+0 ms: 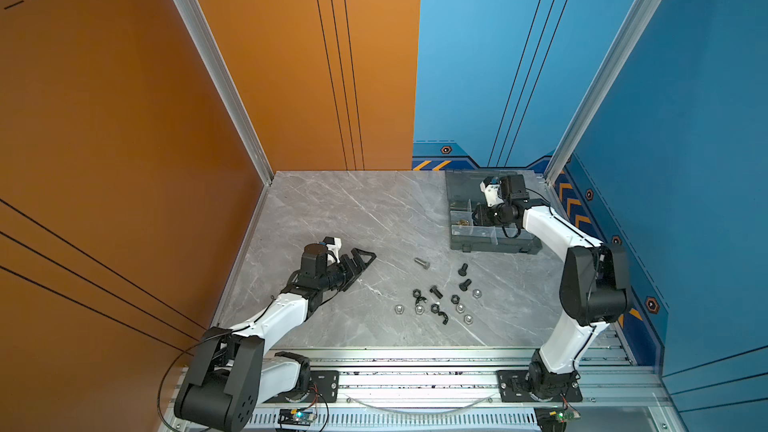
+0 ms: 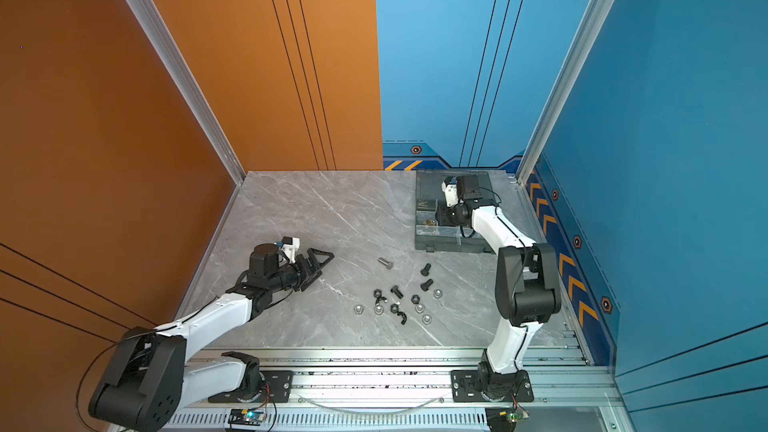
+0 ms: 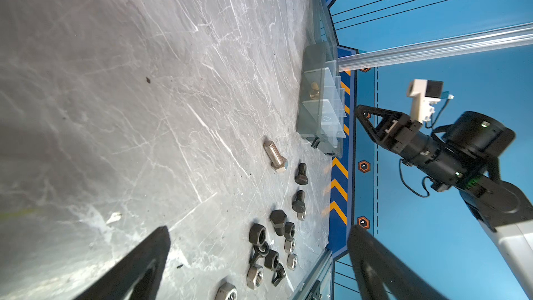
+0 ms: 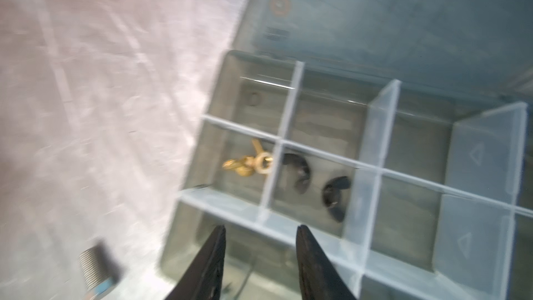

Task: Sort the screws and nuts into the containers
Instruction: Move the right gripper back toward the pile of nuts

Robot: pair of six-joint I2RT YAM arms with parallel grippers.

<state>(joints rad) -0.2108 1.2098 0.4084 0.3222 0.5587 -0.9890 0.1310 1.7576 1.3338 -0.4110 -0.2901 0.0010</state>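
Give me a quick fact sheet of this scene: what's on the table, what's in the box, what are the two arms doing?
Table: grey marble top
Box: smoky organiser box, lid open, far right
Sorted: brass-coloured nuts in one compartment, black wing nuts in the next
Loose: silver bolt, three black bolts, assorted nuts
Right tool: open, empty, over the box
Left tool: open, empty, beside the loose parts
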